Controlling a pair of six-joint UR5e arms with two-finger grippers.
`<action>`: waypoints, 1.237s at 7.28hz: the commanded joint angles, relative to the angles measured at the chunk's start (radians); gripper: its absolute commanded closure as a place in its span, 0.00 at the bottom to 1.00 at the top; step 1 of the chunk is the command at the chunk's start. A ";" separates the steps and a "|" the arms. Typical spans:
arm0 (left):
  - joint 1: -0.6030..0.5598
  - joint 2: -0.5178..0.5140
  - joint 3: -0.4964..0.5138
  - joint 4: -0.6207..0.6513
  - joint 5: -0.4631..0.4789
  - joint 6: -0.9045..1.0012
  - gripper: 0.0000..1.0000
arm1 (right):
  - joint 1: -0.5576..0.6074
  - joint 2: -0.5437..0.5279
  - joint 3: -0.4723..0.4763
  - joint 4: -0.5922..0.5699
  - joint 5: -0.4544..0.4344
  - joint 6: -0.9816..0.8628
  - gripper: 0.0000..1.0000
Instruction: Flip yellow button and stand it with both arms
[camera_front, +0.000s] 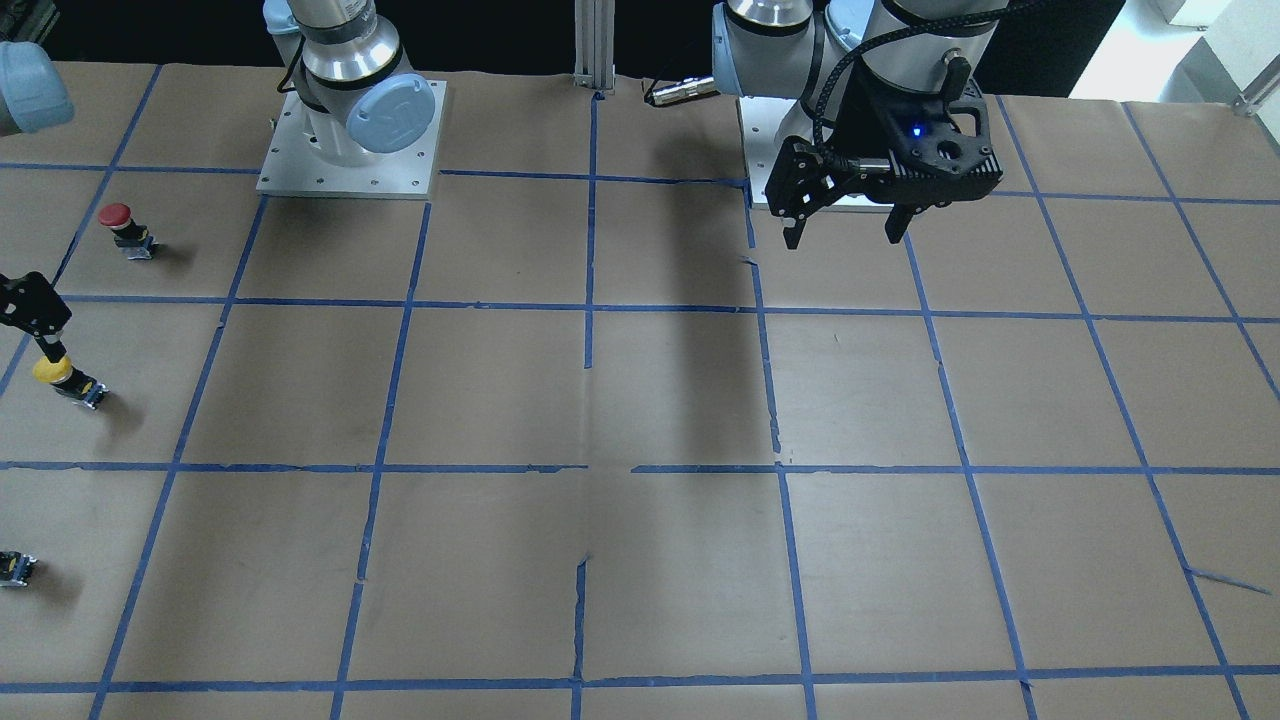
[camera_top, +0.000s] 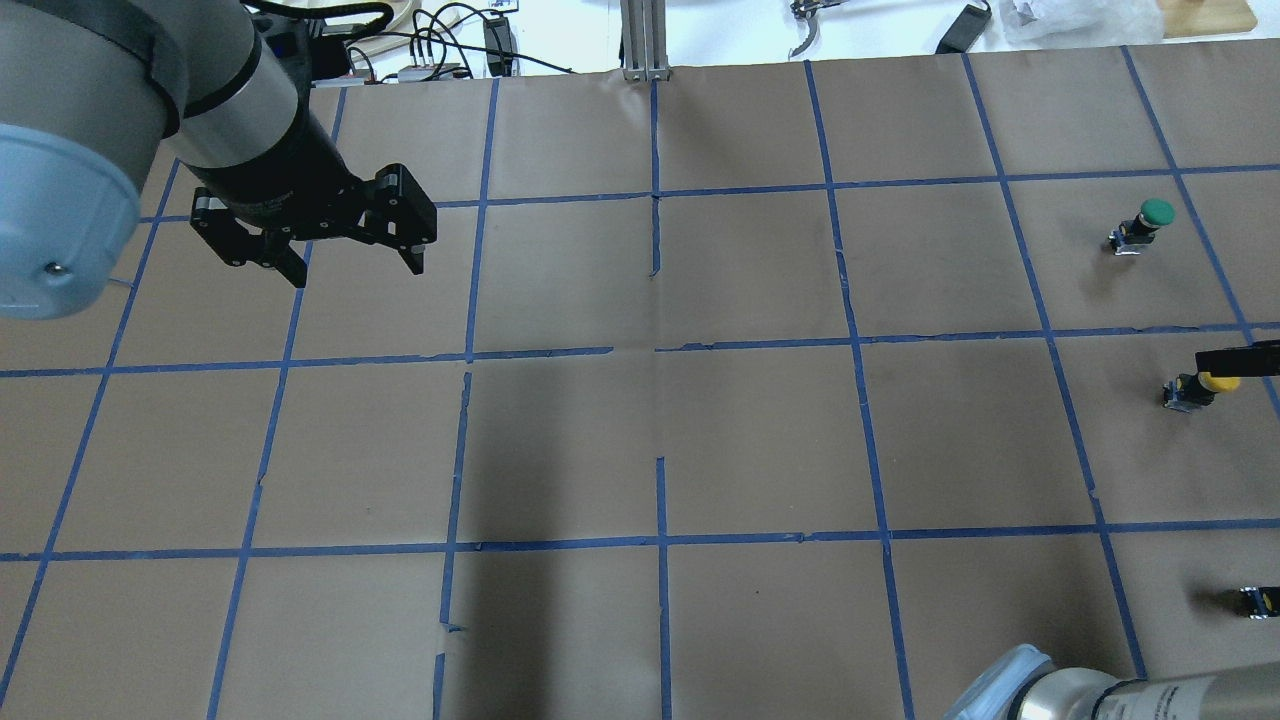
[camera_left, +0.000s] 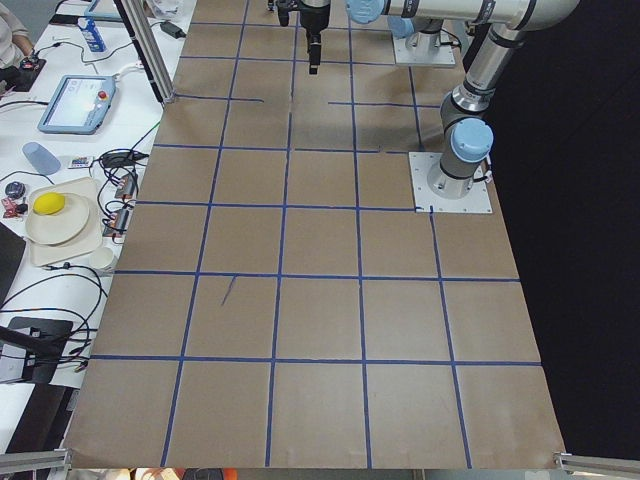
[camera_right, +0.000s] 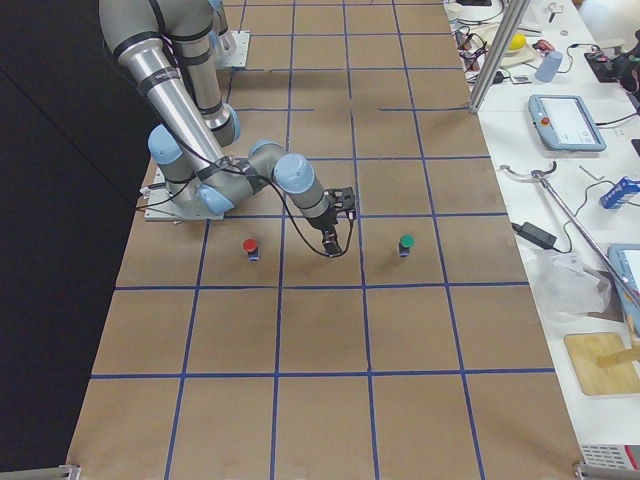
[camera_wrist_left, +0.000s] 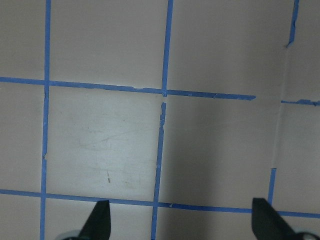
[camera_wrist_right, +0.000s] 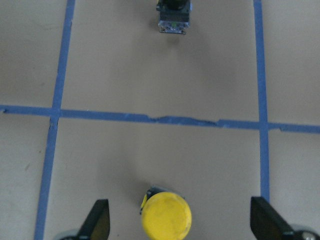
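Observation:
The yellow button stands cap up on the brown paper at the table's end on my right; it also shows in the overhead view. In the right wrist view its yellow cap lies between and below my right gripper's two spread fingers. My right gripper is open and hovers just above the button without gripping it. My left gripper is open and empty, held above the table near its own base, far from the button; it also shows in the overhead view.
A red-capped button and a green-capped button stand on either side of the yellow one. Blue tape lines grid the paper.

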 joint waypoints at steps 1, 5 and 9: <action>-0.001 -0.001 0.004 0.001 -0.002 0.000 0.00 | 0.124 -0.122 -0.136 0.400 -0.078 0.147 0.00; -0.002 -0.002 0.003 0.003 0.000 0.000 0.00 | 0.467 -0.151 -0.525 1.001 -0.156 0.660 0.00; -0.004 0.001 -0.009 0.003 0.000 0.000 0.00 | 0.759 -0.170 -0.569 1.065 -0.271 0.851 0.00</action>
